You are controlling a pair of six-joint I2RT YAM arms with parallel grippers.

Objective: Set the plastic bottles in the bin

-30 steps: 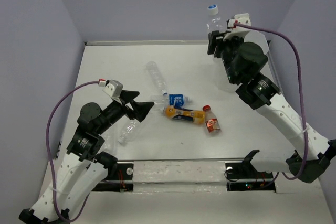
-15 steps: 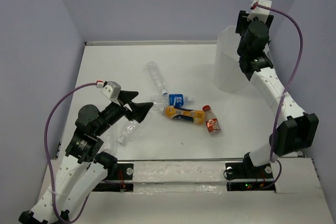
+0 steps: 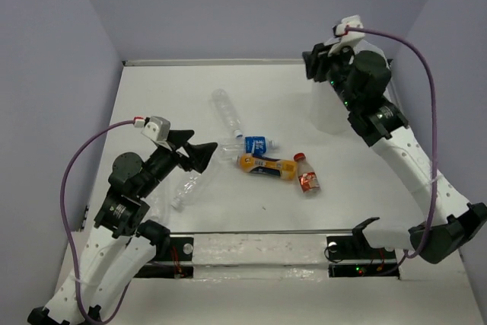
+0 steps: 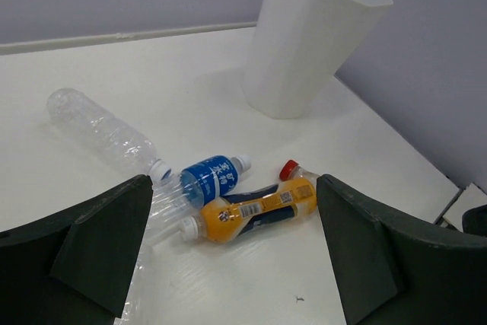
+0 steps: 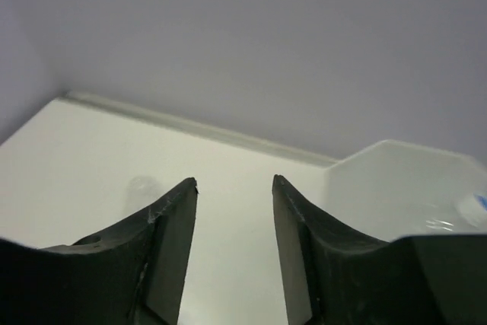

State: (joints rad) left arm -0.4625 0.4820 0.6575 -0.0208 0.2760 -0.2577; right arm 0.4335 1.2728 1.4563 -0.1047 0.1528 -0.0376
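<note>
Four bottles lie mid-table: a clear unlabelled bottle [image 3: 227,112], a clear blue-labelled bottle [image 3: 256,143], an orange-filled bottle [image 3: 266,166] and a small red-labelled bottle [image 3: 307,180]. Another clear bottle [image 3: 186,189] lies below my left gripper [image 3: 199,154], which is open and empty. The left wrist view shows the blue-labelled bottle [image 4: 209,180] and the orange bottle [image 4: 255,209] between its fingers, on the table. The white bin [image 3: 327,112] stands at the far right, partly behind my right arm. My right gripper [image 3: 310,65] is open and empty beside the bin's rim [image 5: 403,157]. A clear bottle [image 5: 460,215] lies inside the bin.
Grey walls close the table on the left, back and right. The bin [image 4: 312,36] stands near the back right corner. The arm bases and a mounting rail [image 3: 266,250] run along the near edge.
My right gripper carried a clear blue-capped bottle over the bin and let it go. It is now empty and has swung left and down beside the bin. The left gripper barely moved.
</note>
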